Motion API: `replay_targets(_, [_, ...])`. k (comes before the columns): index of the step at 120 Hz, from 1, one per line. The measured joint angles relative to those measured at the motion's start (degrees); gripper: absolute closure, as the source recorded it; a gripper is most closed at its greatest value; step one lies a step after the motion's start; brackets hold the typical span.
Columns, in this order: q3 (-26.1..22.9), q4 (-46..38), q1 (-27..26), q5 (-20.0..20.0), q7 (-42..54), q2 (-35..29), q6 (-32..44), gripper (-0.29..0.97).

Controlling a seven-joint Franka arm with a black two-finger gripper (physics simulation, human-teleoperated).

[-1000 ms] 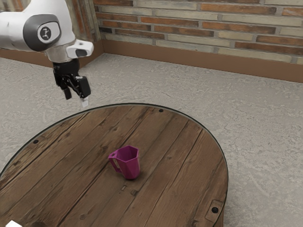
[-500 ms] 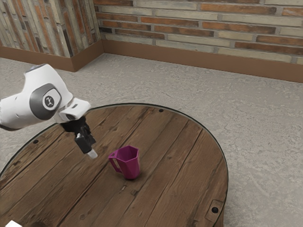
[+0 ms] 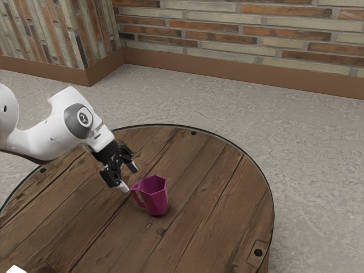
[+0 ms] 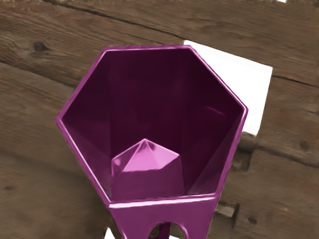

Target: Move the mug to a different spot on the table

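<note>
Since half a second ago, our arm (image 3: 51,133) has swung lower over the boards and the hand has turned. The gripper (image 3: 127,177) now sits closer to the mug than it did. The mug itself has not shifted.

Fingers: spread apart, nothing between them, no contact with the mug that we can see. One white-tipped fingertip (image 3: 123,187) is just beside the handle (image 3: 136,197); whether it touches we cannot tell.

Just ahead of the fingers is the magenta mug (image 3: 153,194). It stands upright near the middle of the round wooden table (image 3: 222,187), handle toward the fingers.

Wrist view: we look down into the mug (image 4: 149,129). Six-sided rim, a raised faceted bump at the bottom inside, handle (image 4: 164,219) nearest the hand. The table (image 4: 35,55) planks run under it.

Past the mug's far rim from the fingers, a white rectangle (image 4: 234,84) lies flat on the wood, partly hidden by the mug.

Farther off beyond the table edge is a grey speckled floor (image 3: 296,125), then the brick wall (image 3: 239,28).
</note>
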Motion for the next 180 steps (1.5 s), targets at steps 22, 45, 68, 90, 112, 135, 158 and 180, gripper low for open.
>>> replay_targets(22, [0.0,-0.7,0.1,-7.4,8.0,3.0,1.2,0.00])
replay_targets(45, [-0.1,-0.3,0.3,-11.0,14.1,5.7,2.2,0.00])
replay_targets(68, [-0.7,-0.3,0.6,-16.4,18.5,8.6,2.8,0.00])
replay_targets(90, [-1.7,-2.1,0.6,-22.8,21.6,9.0,3.7,0.00])
replay_targets(112, [-1.8,-3.2,1.0,-25.5,23.9,9.3,4.9,0.04])
replay_targets(135, [-1.8,-3.4,1.1,-26.1,25.6,9.6,6.1,0.25])
replay_targets(158, [-2.0,-3.1,1.0,-26.2,26.9,9.9,7.0,0.42])
replay_targets(180, [-2.2,-3.0,1.0,-26.3,27.8,10.0,7.7,0.53])
